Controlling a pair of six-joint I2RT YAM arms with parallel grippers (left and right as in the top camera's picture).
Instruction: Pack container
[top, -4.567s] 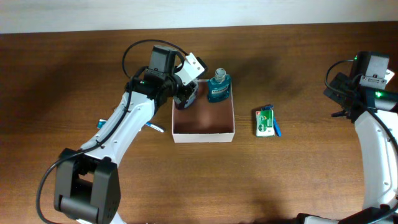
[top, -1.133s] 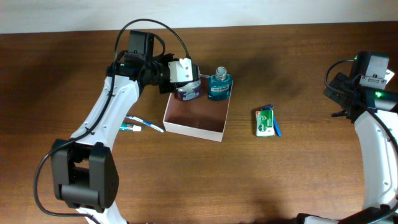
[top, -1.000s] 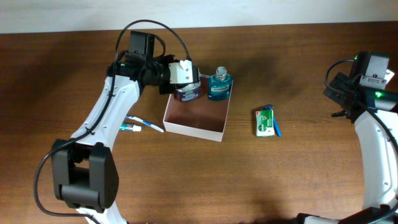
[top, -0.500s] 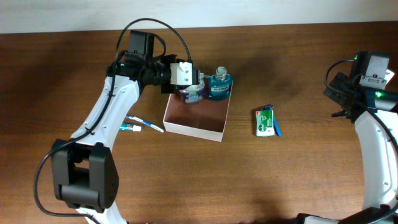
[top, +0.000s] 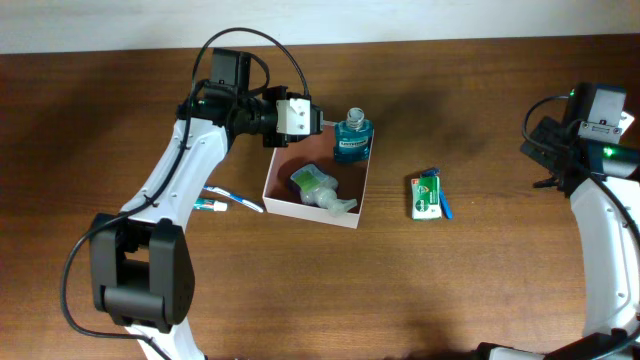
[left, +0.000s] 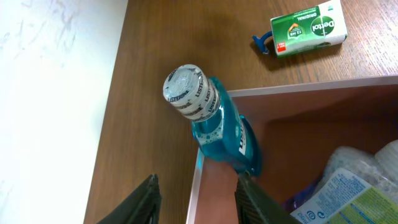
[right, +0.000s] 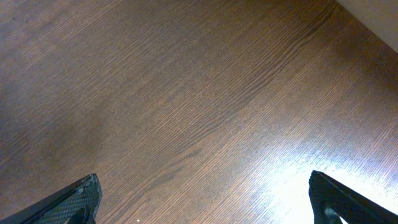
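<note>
White cardboard container (top: 310, 211), brown inside, sits on the surface (top: 480, 290) open side up. It is square, so no long axis, and skewed slightly. A blue bottle (top: 352, 137) stands in its far corner and a pump bottle (top: 318, 187) lies inside. Left pincer (left: 199, 202) is partly open and empty at the far rim. Right pincer (right: 202, 193) is wide open, empty and well apart. Packing looks midway. Next likely calls for fetching the toothbrush (top: 228, 199) or soap box (top: 426, 196).

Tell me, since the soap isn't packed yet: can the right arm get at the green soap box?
Probably yes: the green soap box lies in the open right of the container, nothing on it, and the right pincer stands open.
</note>
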